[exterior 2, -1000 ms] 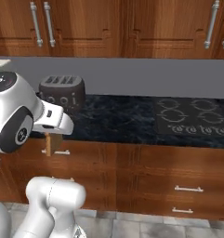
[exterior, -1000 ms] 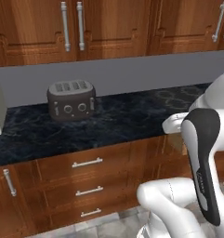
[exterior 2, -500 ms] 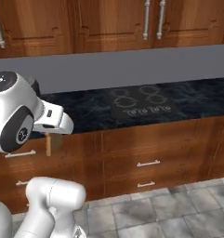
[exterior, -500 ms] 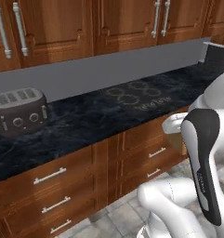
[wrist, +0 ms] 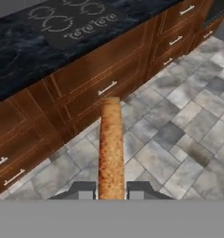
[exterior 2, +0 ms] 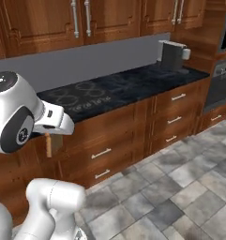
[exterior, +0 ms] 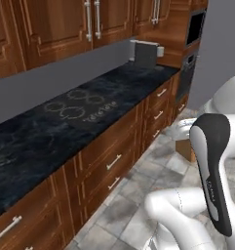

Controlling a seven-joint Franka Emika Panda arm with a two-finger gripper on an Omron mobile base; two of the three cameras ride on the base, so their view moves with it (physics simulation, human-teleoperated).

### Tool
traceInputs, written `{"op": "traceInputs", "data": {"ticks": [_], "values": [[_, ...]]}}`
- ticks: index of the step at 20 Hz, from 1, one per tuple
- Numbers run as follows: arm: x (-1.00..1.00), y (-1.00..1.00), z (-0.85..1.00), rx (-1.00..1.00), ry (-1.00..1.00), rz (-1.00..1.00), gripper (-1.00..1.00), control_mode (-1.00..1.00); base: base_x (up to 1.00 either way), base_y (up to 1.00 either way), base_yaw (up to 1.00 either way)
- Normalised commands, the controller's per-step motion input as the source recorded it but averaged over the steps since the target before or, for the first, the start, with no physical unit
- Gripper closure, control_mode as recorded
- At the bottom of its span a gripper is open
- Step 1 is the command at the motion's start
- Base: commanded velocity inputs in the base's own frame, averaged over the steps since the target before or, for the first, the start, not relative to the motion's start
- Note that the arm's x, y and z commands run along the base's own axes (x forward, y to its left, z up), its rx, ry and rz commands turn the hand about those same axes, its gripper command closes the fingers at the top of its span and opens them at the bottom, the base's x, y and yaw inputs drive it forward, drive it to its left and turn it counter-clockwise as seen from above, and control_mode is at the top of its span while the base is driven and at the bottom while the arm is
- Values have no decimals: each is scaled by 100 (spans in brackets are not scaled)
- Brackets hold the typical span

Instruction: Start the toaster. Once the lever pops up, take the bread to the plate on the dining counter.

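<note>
A long black marbled counter [exterior: 26, 141] is seen along a grey backsplash [exterior 2: 86, 58], with a cooktop [exterior 2: 81, 96] set flush into it. Wood-brown drawers [exterior 2: 173, 119] with silver handles are ranged below, and matching upper cabinets [exterior: 55, 24] are hung above. A grey coffee machine [exterior 2: 172, 55] is stood at the far end, beside a built-in oven [exterior: 194, 29]. Grey stone tiles [wrist: 178, 135] are laid across the floor.
</note>
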Motion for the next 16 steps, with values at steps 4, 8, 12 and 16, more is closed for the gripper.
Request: {"op": "traceInputs", "data": {"ticks": [4, 8, 12, 16], "values": [[0, 0, 0, 0, 0, 0, 100, 100, -1, -1, -74], [0, 0, 0, 0, 0, 0, 100, 100, 0, 0, -82], [0, 0, 0, 0, 0, 0, 100, 100, 0, 0, -87], [0, 0, 0, 0, 0, 0, 100, 100, 0, 0, -90]]}}
